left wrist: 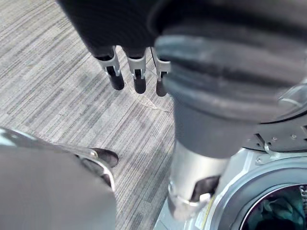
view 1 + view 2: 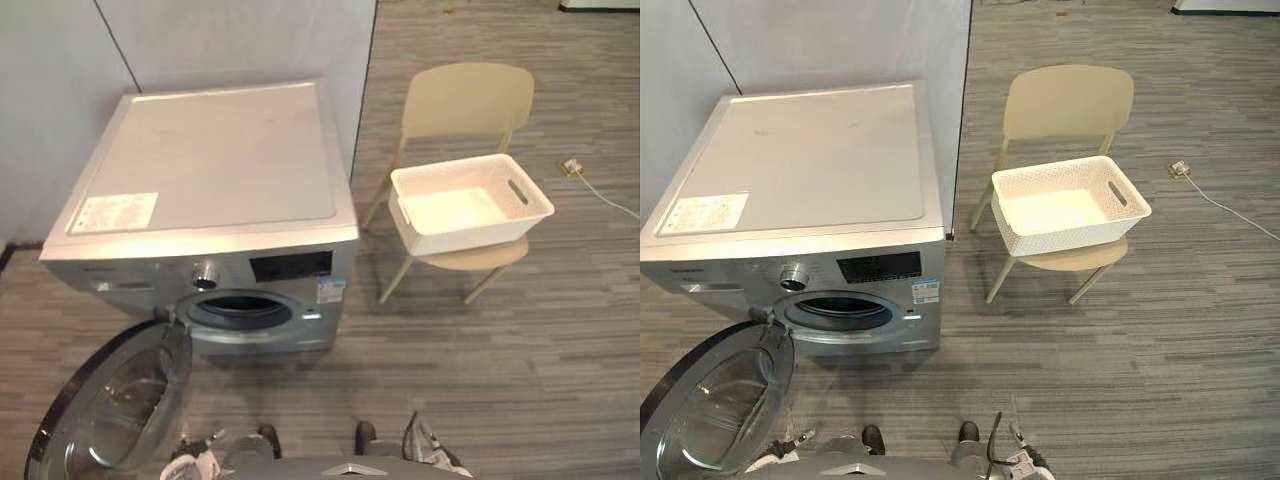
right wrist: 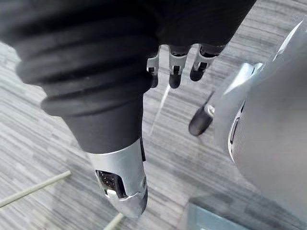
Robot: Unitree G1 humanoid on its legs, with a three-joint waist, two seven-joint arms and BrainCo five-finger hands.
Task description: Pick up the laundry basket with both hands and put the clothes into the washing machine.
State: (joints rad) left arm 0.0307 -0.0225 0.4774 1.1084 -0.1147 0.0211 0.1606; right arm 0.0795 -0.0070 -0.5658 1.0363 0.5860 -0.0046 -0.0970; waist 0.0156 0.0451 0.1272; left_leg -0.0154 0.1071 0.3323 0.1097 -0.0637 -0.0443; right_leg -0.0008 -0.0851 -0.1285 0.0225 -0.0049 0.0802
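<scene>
Hanging loose-fingered and empty were my left hand [image 1: 139, 79] and right hand [image 3: 175, 72]; the laundry basket [image 2: 470, 232] sat raised on a chair [image 2: 468, 100], easy to grasp.

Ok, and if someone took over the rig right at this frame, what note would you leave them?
Hands: left hand open and empty, hanging over the floor beside the washing machine; right hand open and empty too.
The basket sits on the chair and looks empty.
The door is open; something dark shows in the drum, unclear what.
Loading seems done. Left: confirm the clothes are inside.
</scene>
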